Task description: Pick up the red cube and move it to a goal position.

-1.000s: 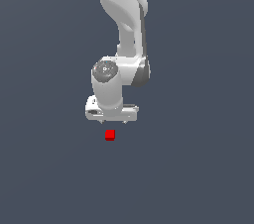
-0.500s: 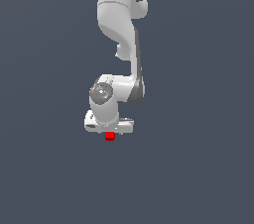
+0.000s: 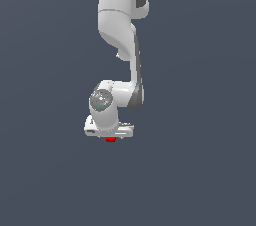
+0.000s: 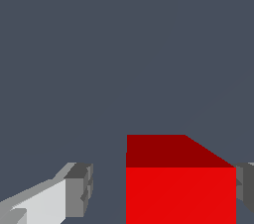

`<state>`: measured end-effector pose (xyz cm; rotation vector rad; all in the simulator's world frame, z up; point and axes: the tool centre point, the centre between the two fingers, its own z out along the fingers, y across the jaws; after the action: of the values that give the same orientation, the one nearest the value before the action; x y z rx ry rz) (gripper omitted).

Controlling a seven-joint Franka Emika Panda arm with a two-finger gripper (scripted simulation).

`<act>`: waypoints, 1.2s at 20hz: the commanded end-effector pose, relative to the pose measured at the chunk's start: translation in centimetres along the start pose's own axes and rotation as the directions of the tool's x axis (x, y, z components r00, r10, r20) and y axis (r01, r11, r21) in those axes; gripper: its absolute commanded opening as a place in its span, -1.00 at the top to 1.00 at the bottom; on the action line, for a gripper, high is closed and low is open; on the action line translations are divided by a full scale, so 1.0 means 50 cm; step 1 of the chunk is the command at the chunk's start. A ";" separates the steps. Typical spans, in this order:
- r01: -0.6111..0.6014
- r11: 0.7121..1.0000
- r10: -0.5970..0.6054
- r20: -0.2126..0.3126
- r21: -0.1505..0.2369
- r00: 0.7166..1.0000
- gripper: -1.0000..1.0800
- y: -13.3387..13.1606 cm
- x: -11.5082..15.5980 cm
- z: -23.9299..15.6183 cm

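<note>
Flat even simulator light, no cast shadows, no glare, soft low-resolution blur, blocky edges

I see the red cube (image 4: pixel 180 188) as matt and smooth, flat colour with no shine. Flanking it, the gripper (image 4: pixel 161 191) fingers (image 4: pixel 47 203) look like pale smooth plastic with dull grey pads. Above the cube, the arm (image 3: pixel 120 30) shell reads as glossy white, joints darker grey.

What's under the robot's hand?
The red cube sits under the hand, between its fingers. In the exterior view the hand covers most of the cube; only a red sliver shows. Nothing else shows below it.
</note>
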<state>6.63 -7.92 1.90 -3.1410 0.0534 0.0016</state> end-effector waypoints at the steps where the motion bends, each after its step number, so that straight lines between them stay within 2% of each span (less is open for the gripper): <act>1: 0.000 1.000 0.000 -0.001 0.000 1.000 -0.92 0.000 0.001 -0.002; 2: 0.000 1.000 0.000 -0.001 0.000 1.000 1.00 0.000 0.001 -0.002; 15: 0.000 1.000 0.000 -0.001 0.000 1.000 1.00 0.000 0.000 -0.006; 24: 0.000 1.000 0.000 -0.001 0.000 1.000 1.00 -0.003 -0.021 -0.065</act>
<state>5.80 -7.78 4.36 -3.1409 0.0531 0.0027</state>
